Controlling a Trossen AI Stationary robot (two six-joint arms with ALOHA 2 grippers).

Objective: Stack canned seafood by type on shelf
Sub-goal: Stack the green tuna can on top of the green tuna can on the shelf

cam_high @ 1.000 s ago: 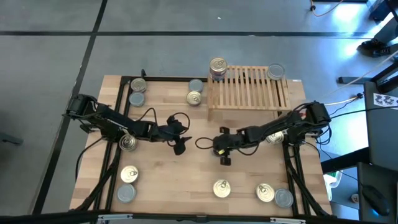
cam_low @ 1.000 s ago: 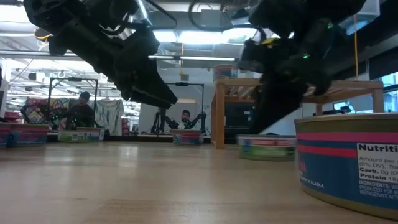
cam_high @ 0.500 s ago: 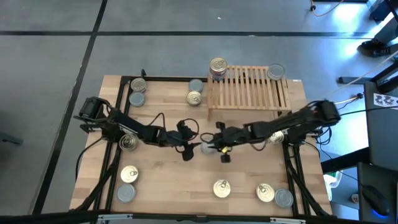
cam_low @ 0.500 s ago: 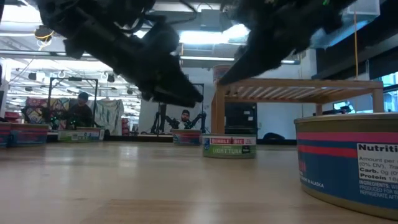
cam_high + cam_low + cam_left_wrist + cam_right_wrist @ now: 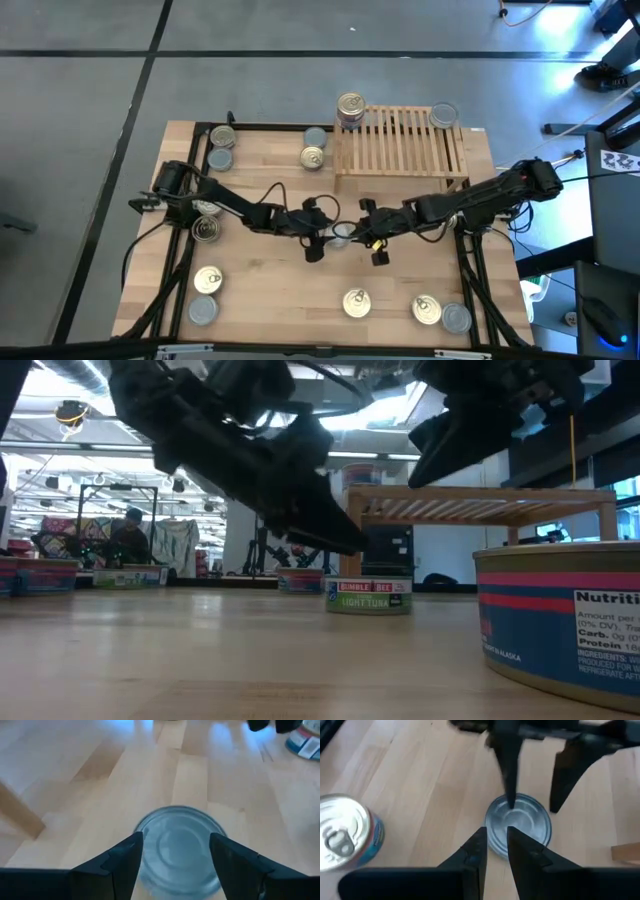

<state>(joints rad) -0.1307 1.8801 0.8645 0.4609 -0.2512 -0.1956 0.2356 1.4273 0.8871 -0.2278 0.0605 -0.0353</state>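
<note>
Silver can: a flat round tin (image 5: 341, 234) with a plain grey top pressed in concentric rings sits on the tabletop at mid-table, between the two grippers; the low view shows a green and red label band around its side (image 5: 368, 595).
Left gripper: fingers spread wide (image 5: 175, 852), one dark angular finger on each side of the tin's top in its own wrist view; whether they touch the tin I cannot tell. From above it reaches in from the left to the tin (image 5: 322, 236).
Right gripper: fingers nearly together, with only a thin gap (image 5: 495, 845), holding nothing, just beside the same tin on its other side (image 5: 366, 238).
Shelf: a small rack of pale wooden slats on short legs (image 5: 400, 140) at the far side of the table, well apart from the tin.
On the shelf: a short stack of cans with a gold pull-tab top at its left end (image 5: 350, 110), and a grey-topped can at its right end (image 5: 443, 116).
Loose cans: gold-topped and grey-topped tins lie scattered near the far left corner (image 5: 221, 137) and along the near edge (image 5: 357, 302).
Near can, low view: a big tin with a blue and pink band and nutrition print (image 5: 560, 615).
Tabletop: light wood planks with a smooth matt grain (image 5: 260, 290).
</note>
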